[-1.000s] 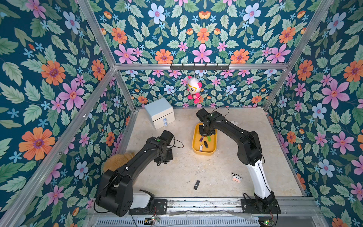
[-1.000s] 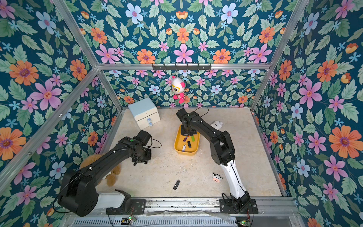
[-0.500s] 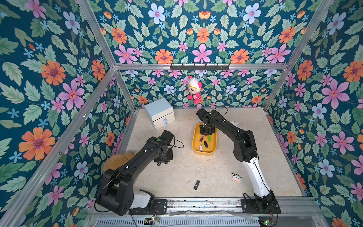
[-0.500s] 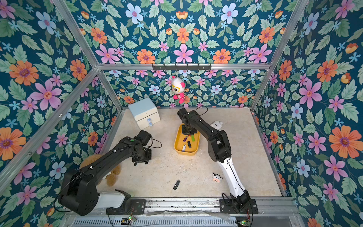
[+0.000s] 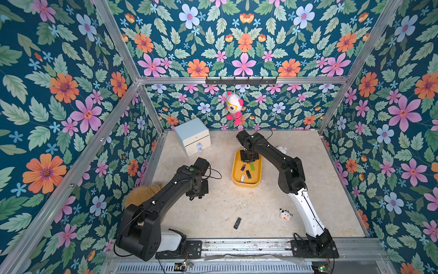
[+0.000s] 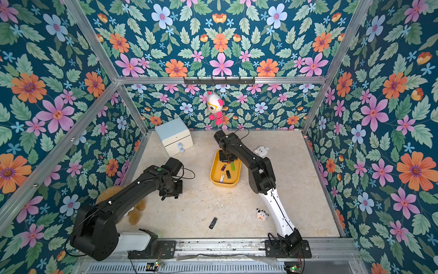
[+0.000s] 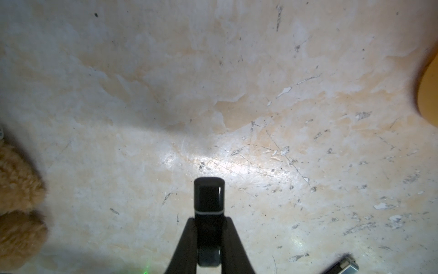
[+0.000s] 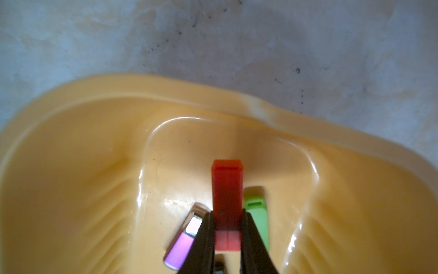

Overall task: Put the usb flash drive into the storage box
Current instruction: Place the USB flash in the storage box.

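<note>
Drives number seven in all. Four lie on the floor of the one yellow storage box (image 5: 257, 176): a purple drive (image 5: 243, 167), a green drive (image 5: 252, 166), a short black drive (image 5: 248, 174) and a white drive (image 5: 242, 178).

A fifth, the red usb flash drive (image 8: 227, 189), is pinched between the closed jaws of the right gripper (image 8: 227, 217) at the box's twelve o'clock end. Whether its tip touches the floor cannot be told.

A sixth, the black usb flash drive (image 7: 209, 197), is clamped in the left gripper (image 7: 208, 220) over the bare table (image 7: 237, 95), at about eight o'clock from the box and apart from it.

The seventh, a loose black drive (image 5: 237, 223), lies on the table at six o'clock from the box, well apart.

Two small toys rest on the table: a cow toy (image 5: 285, 214) at five o'clock from the box and a white plush (image 6: 261, 150) at two o'clock. One pale cabinet (image 5: 193, 136) stands at ten o'clock.
</note>
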`<state>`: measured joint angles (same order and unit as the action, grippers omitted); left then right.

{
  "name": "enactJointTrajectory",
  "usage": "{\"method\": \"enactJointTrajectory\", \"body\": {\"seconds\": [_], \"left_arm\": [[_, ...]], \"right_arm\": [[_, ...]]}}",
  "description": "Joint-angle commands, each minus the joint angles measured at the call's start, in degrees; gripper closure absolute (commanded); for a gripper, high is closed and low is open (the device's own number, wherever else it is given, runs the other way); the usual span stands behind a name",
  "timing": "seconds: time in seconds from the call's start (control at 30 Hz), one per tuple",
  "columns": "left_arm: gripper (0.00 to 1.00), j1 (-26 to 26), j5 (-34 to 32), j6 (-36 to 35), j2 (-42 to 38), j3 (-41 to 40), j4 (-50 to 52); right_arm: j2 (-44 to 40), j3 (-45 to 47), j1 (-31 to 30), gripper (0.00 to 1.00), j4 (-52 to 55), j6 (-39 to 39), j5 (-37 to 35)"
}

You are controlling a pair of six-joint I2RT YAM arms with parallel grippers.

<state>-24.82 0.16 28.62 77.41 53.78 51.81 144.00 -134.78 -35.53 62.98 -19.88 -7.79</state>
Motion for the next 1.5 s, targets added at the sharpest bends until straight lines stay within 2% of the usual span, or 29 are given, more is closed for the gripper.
{"method": "enactJointTrajectory", "body": {"seconds": [0.0, 0.6, 0.73, 1.03, 1.27, 1.47], "left_arm": [[1.00, -0.04, 0.01, 0.33, -0.21, 0.01, 0.21], [1.00, 0.01, 0.19, 0.38, 0.01, -0.25, -0.07], [1.00, 0.03, 0.08, 0.38, -0.11, -0.25, -0.06], [1.00, 0.03, 0.09, 0.38, -0.40, -0.57, 0.07], [1.00, -0.03, 0.19, 0.47, -0.39, -0.30, 0.03], [1.00, -0.07, 1.05, -0.02, -0.18, 4.70, 0.98]], "right_arm": [[0.59, -0.75, 0.17, 1.00, 1.02, 0.61, -0.57], [2.78, -2.63, 0.29, 1.00, 2.04, 0.94, 0.68], [2.88, -2.76, 0.36, 0.84, 2.10, 1.10, 0.76], [3.64, -3.62, 0.28, 0.68, 2.79, 1.25, 1.07], [2.86, -3.02, 0.30, 0.65, 2.88, 0.87, 0.17], [-3.41, 1.65, 0.24, 0.63, -0.40, 0.15, -1.40]]}}
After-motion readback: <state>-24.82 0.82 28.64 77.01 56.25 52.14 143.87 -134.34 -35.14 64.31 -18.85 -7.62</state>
